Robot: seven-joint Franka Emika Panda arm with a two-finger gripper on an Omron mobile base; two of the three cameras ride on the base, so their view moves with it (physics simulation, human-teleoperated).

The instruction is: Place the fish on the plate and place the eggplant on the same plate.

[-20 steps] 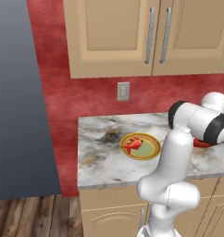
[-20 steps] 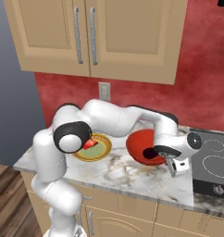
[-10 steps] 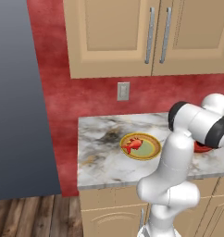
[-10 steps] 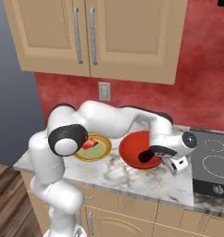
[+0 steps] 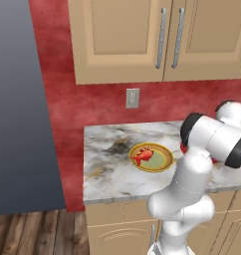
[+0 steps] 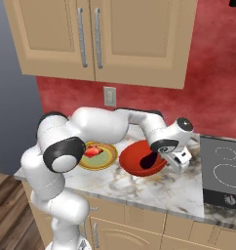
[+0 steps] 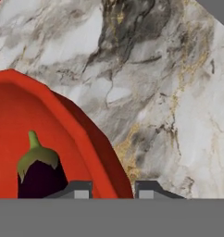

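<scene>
The red-orange fish (image 5: 143, 156) (image 6: 92, 151) lies on the yellow-rimmed plate (image 5: 162, 163) (image 6: 106, 161) with the pale green centre. The dark purple eggplant (image 7: 40, 175) (image 6: 148, 159), green cap up in the hand view, rests inside a deep red bowl (image 7: 12, 115) (image 6: 132, 161) right of the plate. My gripper (image 7: 113, 190) (image 6: 174, 163) hangs open over the bowl's right rim, just beside the eggplant, with that rim between its fingertips (image 7: 81, 190).
The marble counter (image 5: 107, 164) (image 7: 146, 69) holds the plate and bowl. A black stovetop (image 6: 222, 176) lies at the right. A wall outlet (image 5: 133, 98) and cabinets sit behind. My own arm hides the bowl in the left base view.
The red bowl has slid a little left toward the plate. My hand has risen slightly and drifted left along the bowl's right rim. Fish and plate stay put.
</scene>
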